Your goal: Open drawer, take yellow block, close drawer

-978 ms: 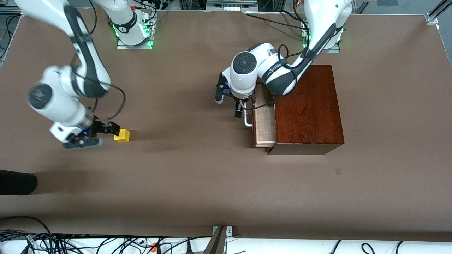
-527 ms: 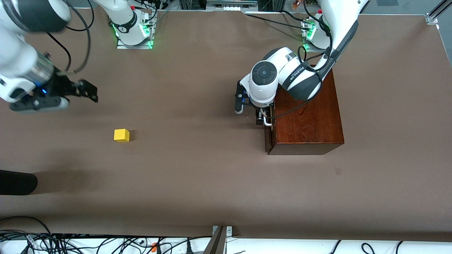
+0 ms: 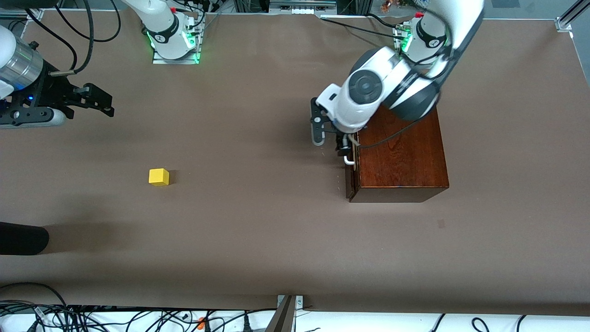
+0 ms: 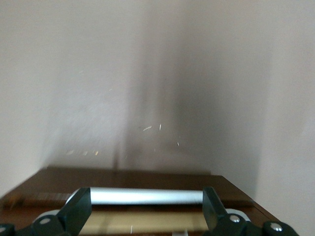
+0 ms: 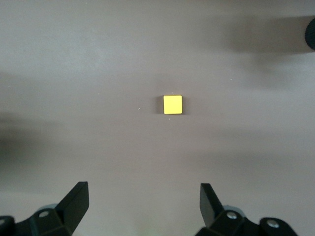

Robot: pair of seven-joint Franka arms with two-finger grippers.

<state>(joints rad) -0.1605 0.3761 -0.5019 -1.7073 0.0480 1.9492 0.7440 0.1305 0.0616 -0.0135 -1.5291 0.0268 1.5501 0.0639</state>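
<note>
The yellow block (image 3: pixel 159 177) lies alone on the brown table toward the right arm's end; it is also in the right wrist view (image 5: pixel 173 104). My right gripper (image 3: pixel 103 100) (image 5: pixel 144 201) hangs open and empty, high over the table near that end. The drawer (image 3: pixel 349 182) sits pushed into the dark reddish-brown box (image 3: pixel 401 157). My left gripper (image 3: pixel 343 150) (image 4: pixel 146 209) is open at the drawer's front. The white handle (image 4: pixel 146 196) runs between its spread fingers, which do not clamp it.
A black object (image 3: pixel 23 238) pokes in at the table's edge near the right arm's end, nearer the front camera than the block. Cables (image 3: pixel 92 318) run along the nearest table edge. The arm bases (image 3: pixel 173 39) stand along the farthest edge.
The drawer slid from open to shut under the left gripper. The right gripper left the yellow block on the table, rose and drew away toward its own end.
</note>
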